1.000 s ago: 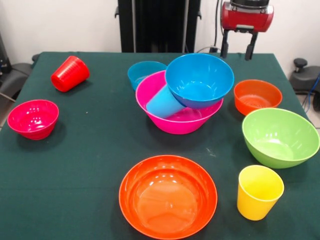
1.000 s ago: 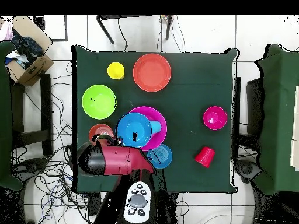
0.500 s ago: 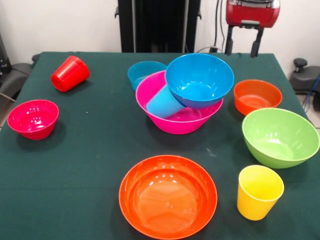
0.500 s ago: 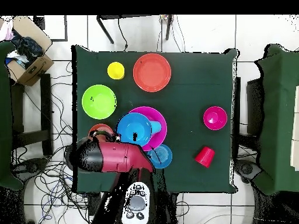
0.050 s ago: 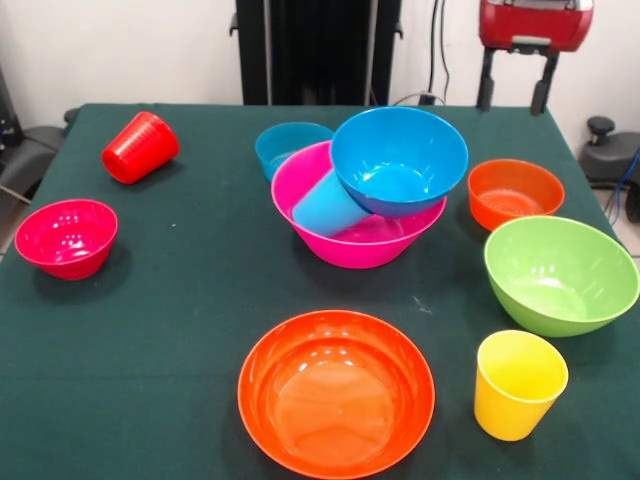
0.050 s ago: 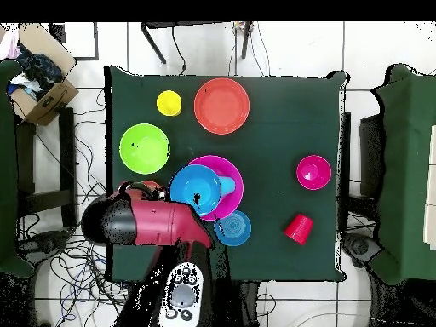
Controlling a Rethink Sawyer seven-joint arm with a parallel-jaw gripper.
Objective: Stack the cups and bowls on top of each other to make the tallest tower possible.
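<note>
While the gripper (image 5: pixel 515 95) hangs empty with jaws spread, the tower (image 5: pixel 372 205) is barely started: pink bowl, light blue cup, blue bowl; seven pieces wait loose.

A big pink bowl (image 5: pixel 360 238) holds a light blue cup (image 5: pixel 328 205) lying on its side and a tilted big blue bowl (image 5: pixel 399 160). A red cup (image 5: pixel 140 147) is tipped over. A yellow cup (image 5: pixel 518 385) stands upright.
</note>
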